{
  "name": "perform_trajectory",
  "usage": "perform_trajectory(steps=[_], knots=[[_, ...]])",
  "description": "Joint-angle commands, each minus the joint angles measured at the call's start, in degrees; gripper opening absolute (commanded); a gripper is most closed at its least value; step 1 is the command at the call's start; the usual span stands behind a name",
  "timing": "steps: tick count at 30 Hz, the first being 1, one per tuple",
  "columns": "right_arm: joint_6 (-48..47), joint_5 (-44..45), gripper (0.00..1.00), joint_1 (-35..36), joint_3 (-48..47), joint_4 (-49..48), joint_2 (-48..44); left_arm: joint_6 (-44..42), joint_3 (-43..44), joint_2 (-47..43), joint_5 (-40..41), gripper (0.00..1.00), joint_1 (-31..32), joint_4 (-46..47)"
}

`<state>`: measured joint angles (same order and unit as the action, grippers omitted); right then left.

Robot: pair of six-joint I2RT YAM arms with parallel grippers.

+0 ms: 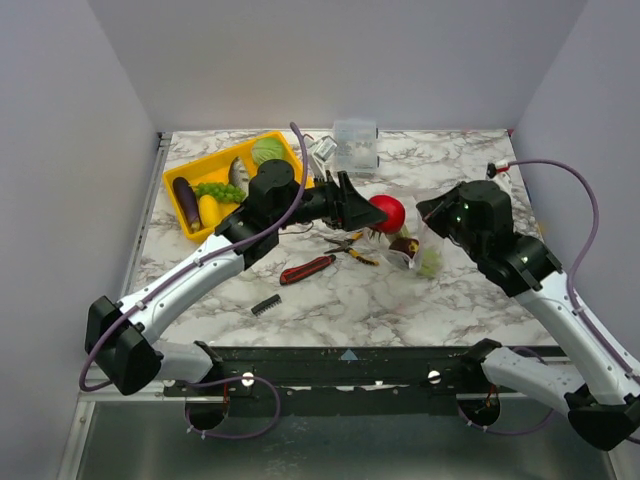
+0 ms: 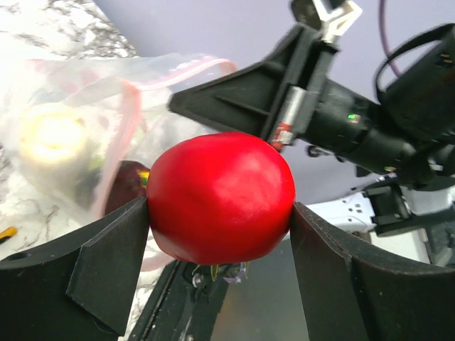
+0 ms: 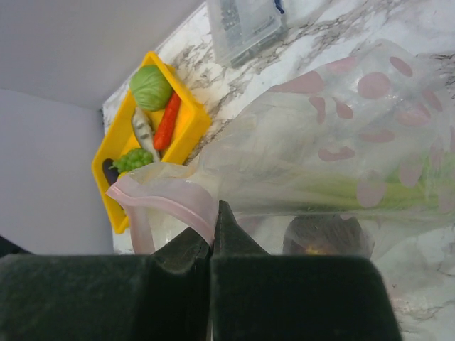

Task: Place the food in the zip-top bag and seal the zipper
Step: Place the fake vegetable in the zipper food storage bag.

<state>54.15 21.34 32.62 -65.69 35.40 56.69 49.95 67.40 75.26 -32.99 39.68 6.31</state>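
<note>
- The table (image 1: 440,300) has a white top with grey swirls, like marble.
- A plain, pale back wall (image 1: 340,60) stands behind it.
- The left wall (image 1: 60,150) and right wall (image 1: 590,90) are pale too.
- A black bar (image 1: 340,362) runs along the table's near edge.
- The light is soft and even.

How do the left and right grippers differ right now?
The left gripper has its jaws spread wide, clamped on the sides of the red tomato; the right gripper has its jaws fully shut. The left gripper carries food, while the right gripper pinches the zip-top bag at its pink zipper. Both sit close together at the bag's mouth.
</note>
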Motion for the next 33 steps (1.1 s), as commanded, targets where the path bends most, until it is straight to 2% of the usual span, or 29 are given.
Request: perform_trajectory(steps=[1,3,6,7,9,12,13,15,21,23,26,28,30,32,33], knots=[[6.7,-0.4,0.00,0.2,2.1,-4.5,-5.1,-5.6,1.7,-0.5,9.8,0.16,2.2,-5.3],[7.2,-1.0,0.00,0.1,2.7,-5.2,-6.5,-5.5,2.3,0.5,11.2,0.18,3.7,-5.7],[7.0,-1.5,0.00,0.1,2.5,-5.5,-7.2,-5.7,3.3,2.7,12.1,0.46,6.8,-4.9],[6.8,-1.5,0.00,0.1,2.6,-5.5,-7.6,-6.1,4.3,3.5,11.1,0.52,7.4,-4.9],[6.1,-0.6,0.00,0.1,3.0,-5.7,-8.6,-9.0,8.3,5.2,12.0,0.69,8.7,-10.9],[4.8,0.5,0.00,0.2,3.3,-5.7,-9.9,-12.9,12.7,5.8,13.3,0.82,9.5,-18.1],[4.4,0.7,0.00,0.1,3.3,-5.6,-10.2,-13.5,12.7,5.3,14.1,0.92,9.5,-19.3],[3.5,1.1,0.00,0.2,3.1,-5.1,-10.6,-15.7,14.2,4.6,15.0,0.99,9.6,-22.6],[3.0,1.7,0.00,0.1,3.9,-4.3,-11.4,-20.4,21.0,5.5,17.8,0.98,9.5,-33.2],[2.7,1.9,0.00,0.2,3.8,-4.2,-11.3,-21.3,21.1,5.2,19.9,0.91,9.5,-34.6],[2.4,1.9,0.00,0.1,3.4,-4.0,-11.2,-20.2,17.9,3.8,21.7,0.74,9.1,-33.7],[2.0,1.6,0.00,0.2,3.1,-3.9,-11.1,-19.1,14.6,2.8,22.6,0.75,9.1,-31.8],[1.6,1.5,0.00,0.1,2.6,-3.4,-10.9,-17.9,12.3,2.8,21.9,0.83,9.0,-29.9],[1.3,1.6,0.00,0.1,2.4,-3.1,-11.0,-17.4,11.9,4.3,19.9,0.82,9.0,-29.1],[1.2,1.5,0.00,0.2,2.4,-3.1,-11.1,-17.5,12.5,5.5,18.4,0.77,9.0,-28.8]])
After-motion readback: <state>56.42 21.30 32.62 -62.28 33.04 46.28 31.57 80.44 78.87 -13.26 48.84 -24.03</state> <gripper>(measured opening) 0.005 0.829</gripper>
